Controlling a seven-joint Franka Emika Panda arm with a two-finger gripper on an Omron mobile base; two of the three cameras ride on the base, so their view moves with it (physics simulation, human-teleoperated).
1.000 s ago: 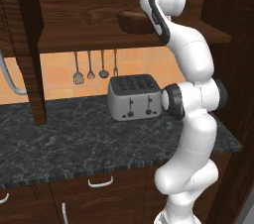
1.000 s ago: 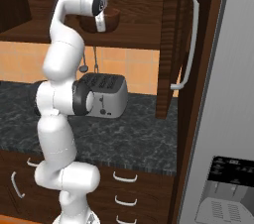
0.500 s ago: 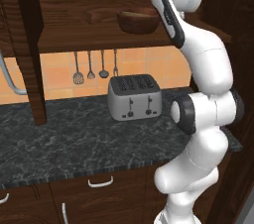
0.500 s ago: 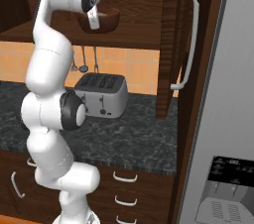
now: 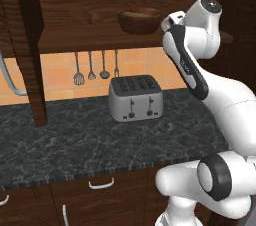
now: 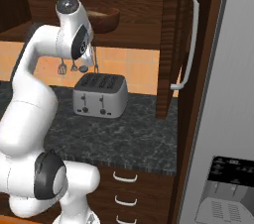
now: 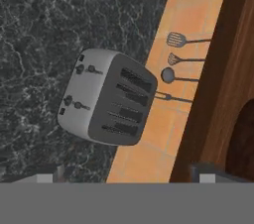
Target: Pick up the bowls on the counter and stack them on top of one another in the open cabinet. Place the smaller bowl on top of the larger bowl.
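The larger bowl (image 5: 139, 21), dark reddish-brown, stands on the plank shelf of the open cabinet (image 5: 85, 40); the right base view shows it too (image 6: 105, 20). A pale tan patch at its mouth looks like the smaller bowl (image 5: 140, 14) nested inside, though I cannot tell for sure. My hand (image 5: 173, 21) hangs just right of the bowl, off the shelf, pointing down. In the hand view my gripper (image 7: 126, 177) is open and empty, its fingertips (image 7: 48, 174) far apart above the counter (image 7: 44, 25).
A silver toaster (image 5: 136, 98) sits on the counter (image 5: 70, 135) below the shelf, with utensils (image 5: 90, 67) hanging on the orange tile wall behind it. A tall cabinet side with a white handle (image 6: 191, 39) and a grey fridge (image 6: 223, 119) stand to the right.
My hand has drawn back from the bowl on the shelf, to the right and toward the base, and the arm has folded lower. The bowl has stayed put.
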